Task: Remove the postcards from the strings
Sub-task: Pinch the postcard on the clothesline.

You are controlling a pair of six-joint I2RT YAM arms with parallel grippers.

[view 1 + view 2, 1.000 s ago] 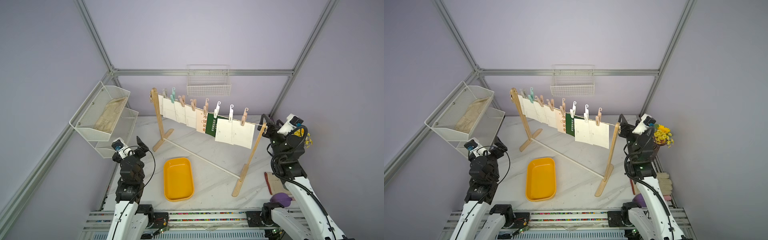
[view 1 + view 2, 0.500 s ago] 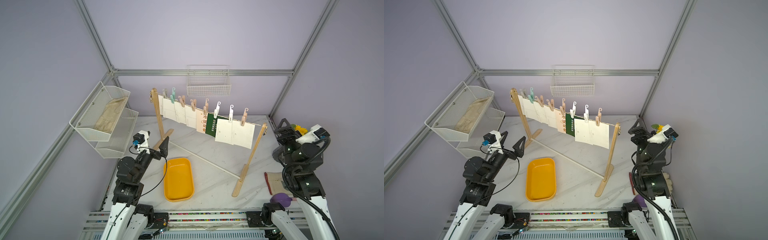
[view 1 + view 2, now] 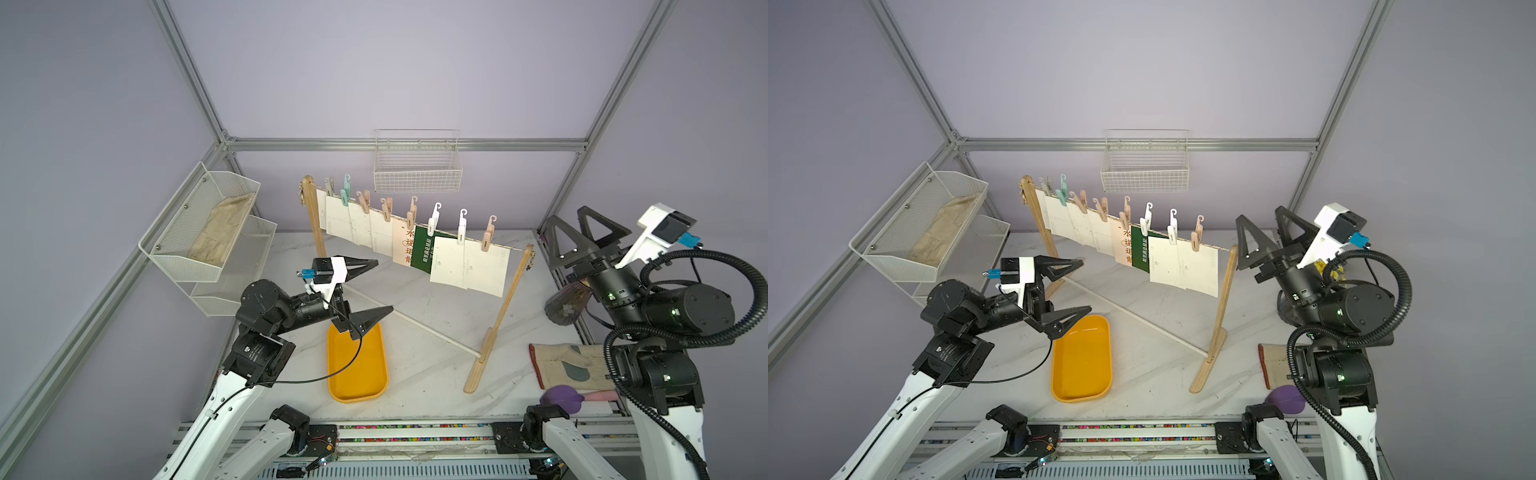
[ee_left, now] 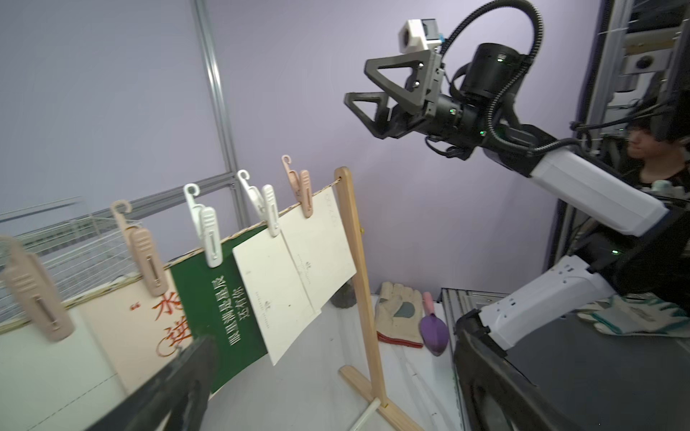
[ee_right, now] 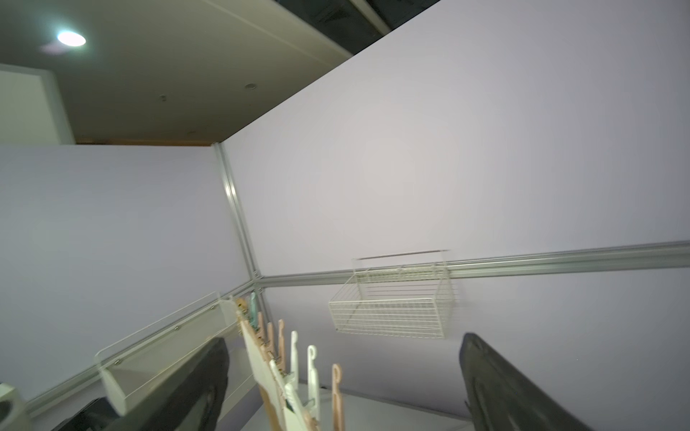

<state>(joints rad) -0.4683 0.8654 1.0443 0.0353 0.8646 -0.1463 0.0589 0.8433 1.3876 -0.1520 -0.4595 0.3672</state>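
In both top views the postcards (image 3: 465, 266) (image 3: 1183, 266) hang pegged along the string (image 3: 512, 248) between two posts (image 3: 505, 303) on the worktop (image 3: 436, 299). The left jaws stand wide apart and empty by the yellow tray (image 3: 365, 374), clear of the cards; the right jaws — spread too, empty — are raised beside the nearer post.

Left wrist: the cream card (image 4: 127, 336) reads 水逆 in red-brown; the green card (image 4: 201, 294) bears two columns of white Chinese characters — the pale cards' print is too faint to read.

Right wrist: pegs (image 5: 311, 362) and card edges, end-on, between blurred jaws.
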